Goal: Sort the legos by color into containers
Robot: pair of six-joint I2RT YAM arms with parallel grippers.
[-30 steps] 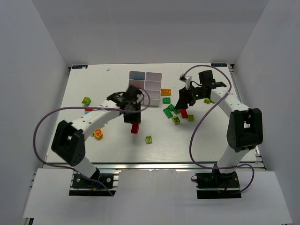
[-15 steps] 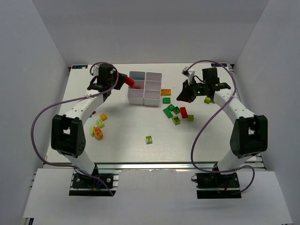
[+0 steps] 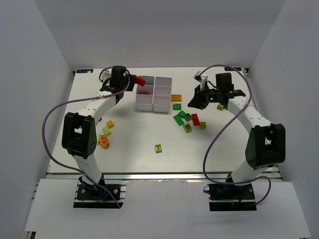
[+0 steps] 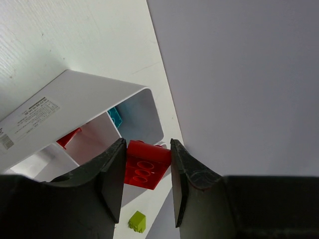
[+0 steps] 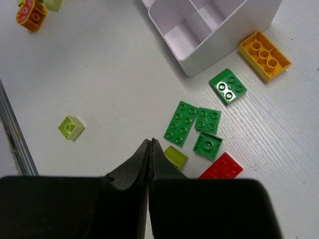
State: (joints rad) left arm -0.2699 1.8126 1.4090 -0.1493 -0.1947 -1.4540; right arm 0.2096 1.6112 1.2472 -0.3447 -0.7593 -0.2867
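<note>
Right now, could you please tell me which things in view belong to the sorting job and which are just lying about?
Job: red brick in the left tool; white tray; loose green bricks, orange brick, lime brick, second red brick.
Lying about: purple cables; small tags at the far table corners.

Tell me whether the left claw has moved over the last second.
Yes. The left claw, gripping a red brick, went from the near side of the white tray to beside its far-left corner.
</note>
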